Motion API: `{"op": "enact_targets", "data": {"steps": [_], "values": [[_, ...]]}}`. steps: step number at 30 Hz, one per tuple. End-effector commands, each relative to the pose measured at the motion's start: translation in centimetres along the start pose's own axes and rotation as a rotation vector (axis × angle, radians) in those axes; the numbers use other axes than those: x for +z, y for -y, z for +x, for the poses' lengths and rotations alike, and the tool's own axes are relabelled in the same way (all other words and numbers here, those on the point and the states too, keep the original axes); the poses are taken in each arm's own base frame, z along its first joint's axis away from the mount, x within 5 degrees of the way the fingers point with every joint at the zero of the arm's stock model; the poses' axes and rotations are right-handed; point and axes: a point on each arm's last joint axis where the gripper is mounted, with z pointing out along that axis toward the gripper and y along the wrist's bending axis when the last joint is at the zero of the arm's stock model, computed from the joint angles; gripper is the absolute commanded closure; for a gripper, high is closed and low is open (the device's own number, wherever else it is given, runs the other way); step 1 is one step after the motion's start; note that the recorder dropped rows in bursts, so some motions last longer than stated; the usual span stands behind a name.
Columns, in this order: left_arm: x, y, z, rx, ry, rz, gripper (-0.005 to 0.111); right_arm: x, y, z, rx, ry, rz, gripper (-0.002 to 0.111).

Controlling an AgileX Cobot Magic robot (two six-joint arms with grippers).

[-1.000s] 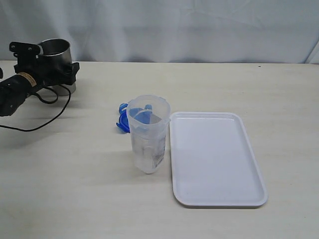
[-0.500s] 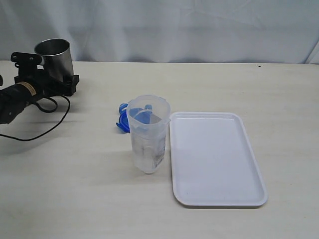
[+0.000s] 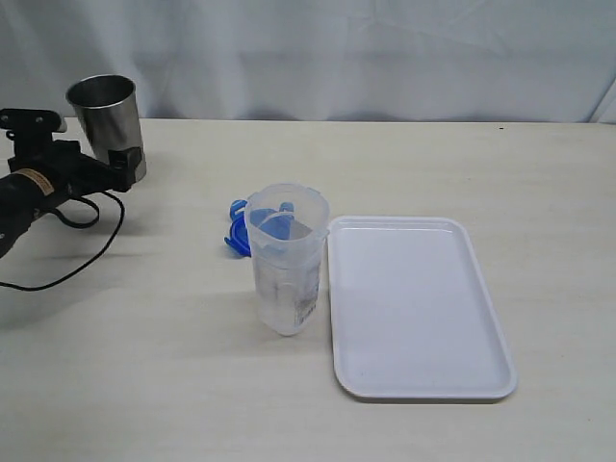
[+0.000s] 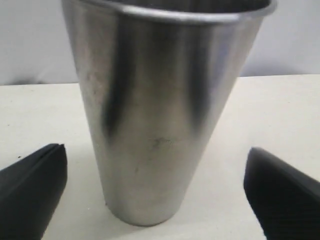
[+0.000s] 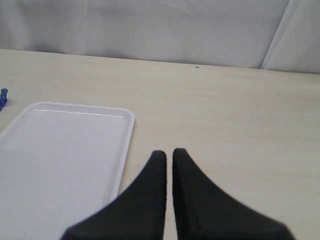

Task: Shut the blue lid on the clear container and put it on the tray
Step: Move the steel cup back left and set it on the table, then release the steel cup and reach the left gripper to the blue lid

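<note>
While the left gripper [image 4: 155, 152] is gaping wide at one steel tumbler [image 3: 106, 111], the right gripper [image 5: 169, 152] is hovering closed; one clear container [image 3: 286, 274] is standing just beside one tray [image 3: 414, 390], one blue lid [image 3: 235, 233] lying behind.

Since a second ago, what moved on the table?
The left gripper slid back to the left, away from the steel cup. It is wide open and has no hold on the cup, which is left standing. The clear container, the blue lid behind it and the white tray stayed where they were.
</note>
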Motion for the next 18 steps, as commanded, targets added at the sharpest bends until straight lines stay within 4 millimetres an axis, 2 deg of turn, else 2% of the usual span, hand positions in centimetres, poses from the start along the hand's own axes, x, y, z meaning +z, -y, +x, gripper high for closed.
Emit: {"op": "enact_targets", "data": {"steps": [1, 3, 5, 7, 10, 14, 15, 18], "values": [[-2.1, 0.3, -1.1, 0.001, 0.023, -0.027, 0.018, 0.0, 0.0, 0.1, 0.001, 0.000, 0.006, 0.104], [-3.2, 0.5, -1.5, -0.009, 0.023, -0.039, 0.020, 0.0, 0.0, 0.1, 0.001, 0.000, 0.006, 0.104], [-4.2, 0.8, -1.7, -0.005, 0.016, -0.038, 0.028, 0.0, 0.0, 0.1, 0.001, 0.000, 0.006, 0.104], [-5.4, 1.2, -1.8, 0.005, -0.005, -0.031, 0.043, 0.0, 0.0, 0.1, 0.001, 0.000, 0.006, 0.104], [-7.1, 1.9, -1.6, 0.008, -0.041, 0.003, 0.072, 0.0, 0.0, 0.1, 0.001, 0.000, 0.006, 0.104], [-8.1, 3.1, -1.8, -0.075, -0.093, 0.106, 0.102, 0.0, 0.0, 0.1, 0.001, 0.000, 0.006, 0.104], [-8.2, 3.6, -1.9, -0.085, -0.108, 0.160, 0.107, 0.0, 0.0, 0.1, 0.001, 0.000, 0.006, 0.104], [-8.0, 4.7, -2.4, -0.149, -0.159, 0.291, 0.107, 0.0, 0.0, 0.1, 0.001, 0.000, 0.006, 0.104]]}}
